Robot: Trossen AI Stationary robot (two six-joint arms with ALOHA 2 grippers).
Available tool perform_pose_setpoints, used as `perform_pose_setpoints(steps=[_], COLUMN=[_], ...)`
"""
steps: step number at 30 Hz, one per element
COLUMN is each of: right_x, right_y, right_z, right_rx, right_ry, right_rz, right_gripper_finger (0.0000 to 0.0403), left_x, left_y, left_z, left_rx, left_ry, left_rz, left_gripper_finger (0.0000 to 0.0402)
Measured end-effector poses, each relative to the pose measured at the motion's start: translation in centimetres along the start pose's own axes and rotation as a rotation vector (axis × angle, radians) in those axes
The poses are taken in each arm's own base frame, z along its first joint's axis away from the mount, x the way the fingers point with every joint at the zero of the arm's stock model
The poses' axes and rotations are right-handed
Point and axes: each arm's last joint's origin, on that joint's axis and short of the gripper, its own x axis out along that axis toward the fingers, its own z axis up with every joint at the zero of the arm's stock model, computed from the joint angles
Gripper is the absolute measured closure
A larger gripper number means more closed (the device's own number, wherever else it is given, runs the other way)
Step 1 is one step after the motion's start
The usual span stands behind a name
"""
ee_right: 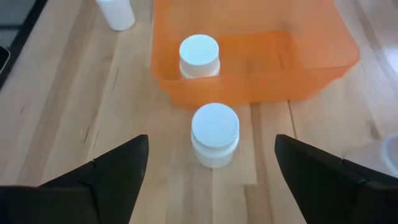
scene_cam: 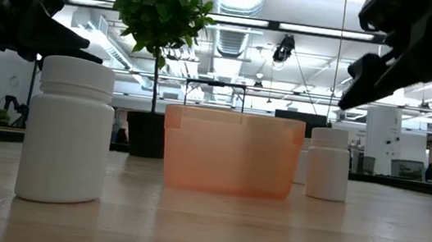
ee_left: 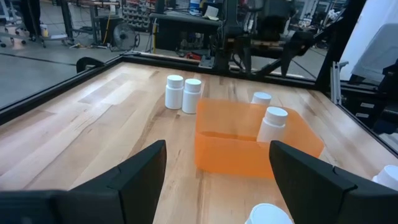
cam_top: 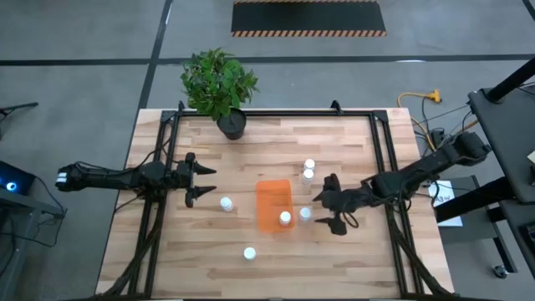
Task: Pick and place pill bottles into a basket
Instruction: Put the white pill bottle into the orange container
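Note:
The orange basket (cam_top: pixel 269 199) stands mid-table, with one white pill bottle (ee_right: pixel 199 56) upright in its near right corner. Another bottle (ee_right: pixel 215 134) stands on the table just outside the basket's right wall. My right gripper (ee_right: pixel 211 140) is open and empty above the table, just right of this bottle (cam_top: pixel 305 214). My left gripper (cam_top: pixel 201 184) is open and empty left of the basket, with a bottle (cam_top: pixel 226 203) standing on the table between it and the basket. Two bottles (cam_top: pixel 308 170) stand together beyond the basket, and one (cam_top: pixel 249 252) stands toward the near edge.
A potted plant in a black pot (cam_top: pixel 230 124) stands at the table's far edge. Black frame rails (cam_top: pixel 159 167) run along the table's left and right sides. Bare wood lies at the near left and near right of the table.

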Motion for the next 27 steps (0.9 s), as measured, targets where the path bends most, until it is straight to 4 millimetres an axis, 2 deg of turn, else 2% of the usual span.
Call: perform_pose_setpoints(steps=[5, 10, 15, 27], right_x=[-0.6, -0.2, 1.3, 3.9], right_y=[0.4, 0.7, 0.7, 0.9], right_z=[1.5, 3.3, 3.6, 3.1], right_rx=[0.002, 0.064, 0.121, 0.08], right_ry=[0.078, 0.048, 0.092, 0.173], right_rz=[-0.025, -0.028, -0.028, -0.059], right_gripper_finger=[0.0073, 0.0074, 0.0074, 0.0074], left_x=[0.0, 0.0, 0.0, 0.0], left_y=[0.0, 0.0, 0.0, 0.0], left_z=[0.0, 0.0, 0.0, 0.0], left_rx=[0.0, 0.0, 0.0, 0.0], left_ry=[-0.001, 0.0, 0.0, -0.002], left_rz=[0.0, 0.0, 0.0, 0.0], left_gripper_finger=[0.0134, 0.0134, 0.0134, 0.0134])
